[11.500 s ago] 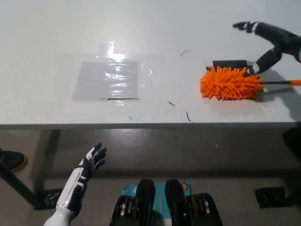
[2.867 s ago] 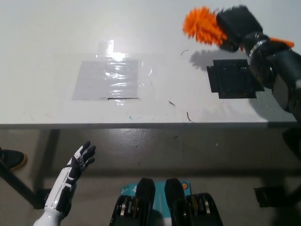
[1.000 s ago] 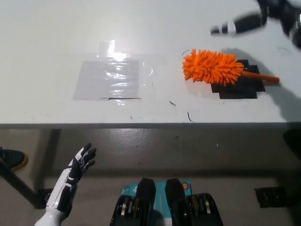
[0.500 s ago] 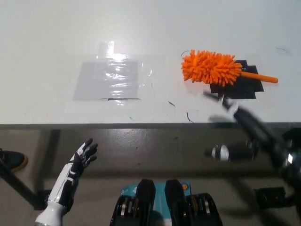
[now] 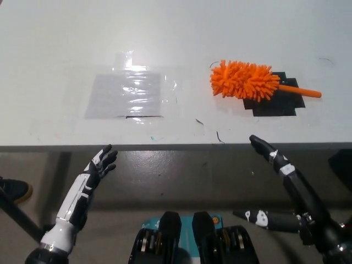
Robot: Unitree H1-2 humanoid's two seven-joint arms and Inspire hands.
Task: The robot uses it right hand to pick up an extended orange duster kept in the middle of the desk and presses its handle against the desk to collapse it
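One orange duster (image 5: pixel 246 81) lies on the surface (image 5: pixel 55 49), right of centre, its fluffy head partly over one black patch (image 5: pixel 278 102), its short orange handle pointing right. Since half a second ago the right robot hand (image 5: pixel 286 192) has dropped further below the surface edge and now hangs well apart from the duster, fingers spread, holding nothing. The duster has not shifted. Its handle reads short, so the collapse looks done and the item released; the task appears complete or nearly so. One left robot hand (image 5: pixel 88 184) rests open at lower left, below the surface edge. One clear plastic sheet (image 5: pixel 125 93) lies taped left of centre. A few small dark marks show near the front edge.
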